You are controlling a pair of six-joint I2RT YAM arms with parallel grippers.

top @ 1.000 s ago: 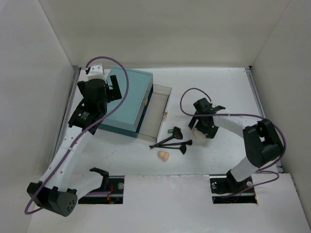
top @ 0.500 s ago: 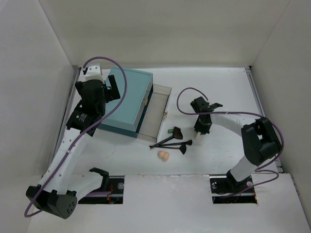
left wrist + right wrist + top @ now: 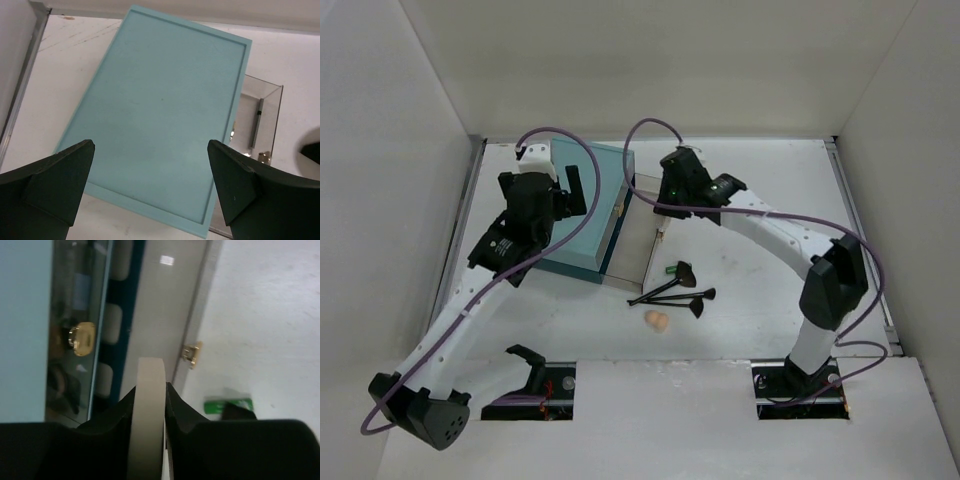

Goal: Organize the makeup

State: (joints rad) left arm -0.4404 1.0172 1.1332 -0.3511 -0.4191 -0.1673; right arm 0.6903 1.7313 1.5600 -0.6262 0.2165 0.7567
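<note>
My right gripper (image 3: 150, 390) is shut on a round white puff (image 3: 148, 410), held edge-on between the jaws. It hangs over the clear drawer (image 3: 645, 225) pulled out of the teal box (image 3: 590, 200). My left gripper (image 3: 150, 145) stands wide open above the box lid (image 3: 160, 115), with nothing between its fingers. On the table in front of the drawer lie black-handled brushes (image 3: 670, 292), a peach sponge (image 3: 657, 320) and a small green item (image 3: 678, 268). The drawer is empty.
The drawer has a gold knob (image 3: 191, 354) on its front. Another gold knob sits on the clear front of the box's closed upper drawer. White walls close in the table at the left, back and right. Both arm bases sit at the near edge.
My right gripper closed on the puff at the table's right middle, then carried it up and left over the drawer. My left gripper shifted slightly right over the box.
</note>
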